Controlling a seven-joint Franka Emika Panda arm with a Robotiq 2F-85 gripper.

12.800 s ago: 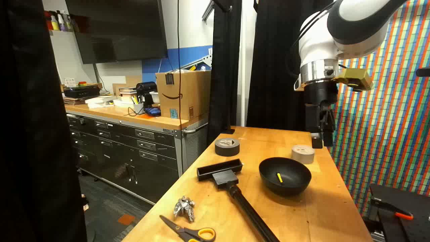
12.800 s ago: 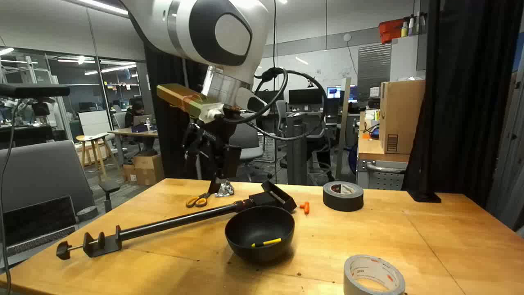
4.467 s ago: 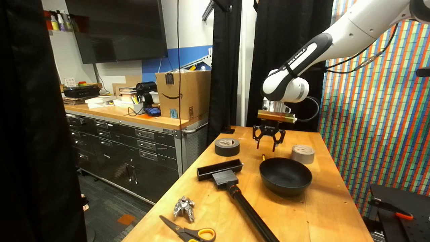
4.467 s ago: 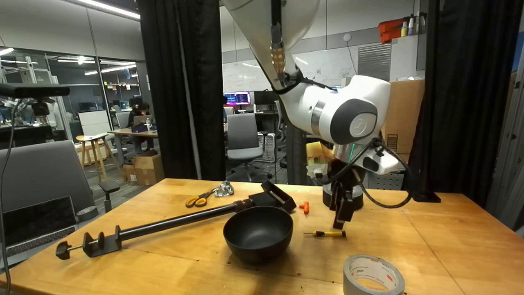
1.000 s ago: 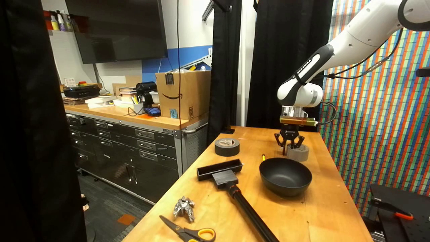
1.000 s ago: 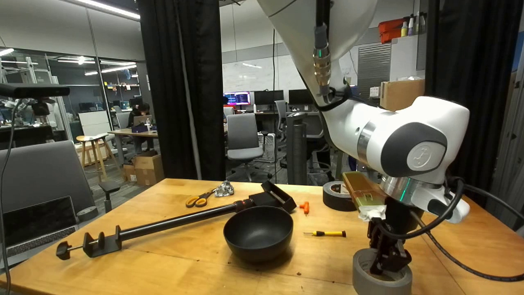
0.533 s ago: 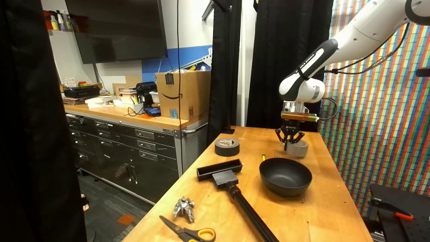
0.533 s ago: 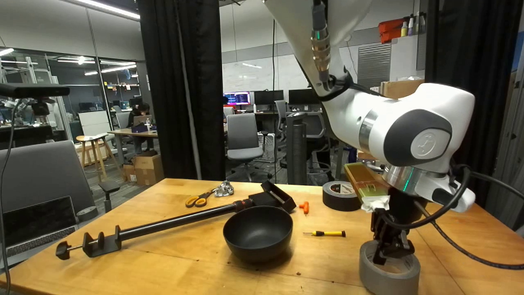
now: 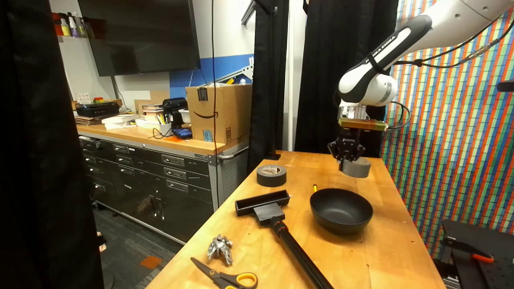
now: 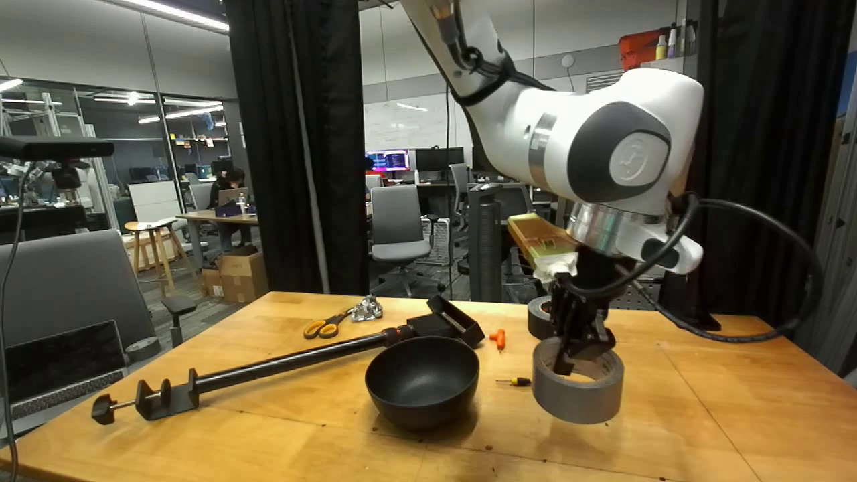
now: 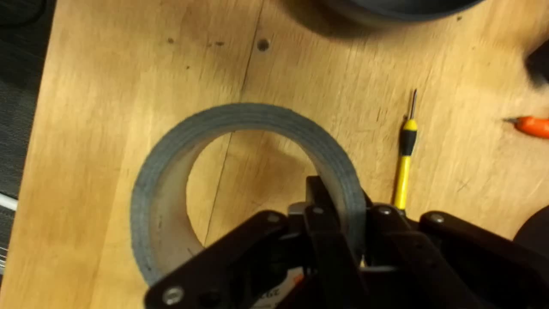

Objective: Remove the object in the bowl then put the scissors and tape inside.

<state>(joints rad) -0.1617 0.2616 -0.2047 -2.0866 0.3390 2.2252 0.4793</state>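
The grey tape (image 10: pixel 577 402) hangs above the table, roughly level, with my gripper (image 11: pixel 348 214) shut on its wall. One finger is inside the ring and one outside. In an exterior view the tape is just to the right of the black bowl (image 10: pixel 423 391), whose inside is bare. The yellow and black screwdriver, the object (image 11: pixel 405 167), lies on the table beside the bowl; the tape partly covers it in an exterior view. Scissors with yellow-orange handles (image 9: pixel 231 277) rest on the table well away from my gripper, also seen in an exterior view (image 10: pixel 325 327).
A long black pole with a clamp (image 10: pixel 294 361) lies beyond the bowl. Crumpled foil (image 9: pixel 220 248) is by the scissors. A dark tape roll (image 9: pixel 271 176) stands near the table's edge, and a small orange tool (image 10: pixel 498 339) lies between it and the bowl.
The screwdriver was in the bowl at first and was on the table later. Within the last second my gripper closed on the grey tape, lifted it and carried it towards the bowl's side.
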